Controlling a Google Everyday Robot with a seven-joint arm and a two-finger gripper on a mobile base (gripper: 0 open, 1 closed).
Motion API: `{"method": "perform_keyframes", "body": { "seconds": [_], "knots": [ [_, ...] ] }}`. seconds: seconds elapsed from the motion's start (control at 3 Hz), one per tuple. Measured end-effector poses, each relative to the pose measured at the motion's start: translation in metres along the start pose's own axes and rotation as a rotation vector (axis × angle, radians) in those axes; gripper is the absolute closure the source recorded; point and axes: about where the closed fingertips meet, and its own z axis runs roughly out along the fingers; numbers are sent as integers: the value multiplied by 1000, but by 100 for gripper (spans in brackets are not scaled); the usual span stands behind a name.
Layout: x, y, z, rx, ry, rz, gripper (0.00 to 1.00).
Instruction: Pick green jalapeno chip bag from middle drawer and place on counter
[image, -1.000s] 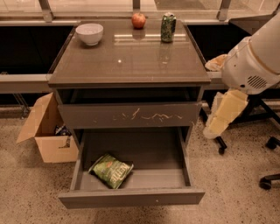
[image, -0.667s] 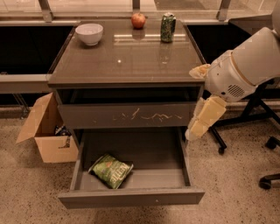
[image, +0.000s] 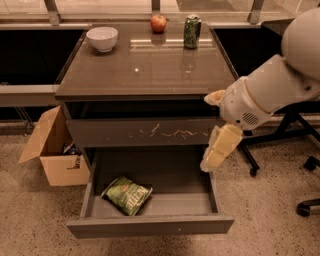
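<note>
Now that it has shifted left, gripper (image: 216, 123) spread open, empty, over middle drawer (image: 150, 225)

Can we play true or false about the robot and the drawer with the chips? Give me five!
1. The green jalapeno chip bag lies inside the open middle drawer. True.
2. The gripper is holding the chip bag. False: it hangs by the drawer's right side, apart from the bag.
3. An apple sits on the counter. True.
4. The white bowl is inside the drawer. False: the white bowl stands on the counter, at its back corner.
5. The green can has tipped over. False: the green can stands upright on the counter beside the apple.
</note>
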Motion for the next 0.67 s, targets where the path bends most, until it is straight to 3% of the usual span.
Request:
{"method": "perform_keyframes", "body": {
  "seconds": [0.67],
  "knots": [
    [26, 21, 110, -109, -121, 19, 0]
  ]
}}
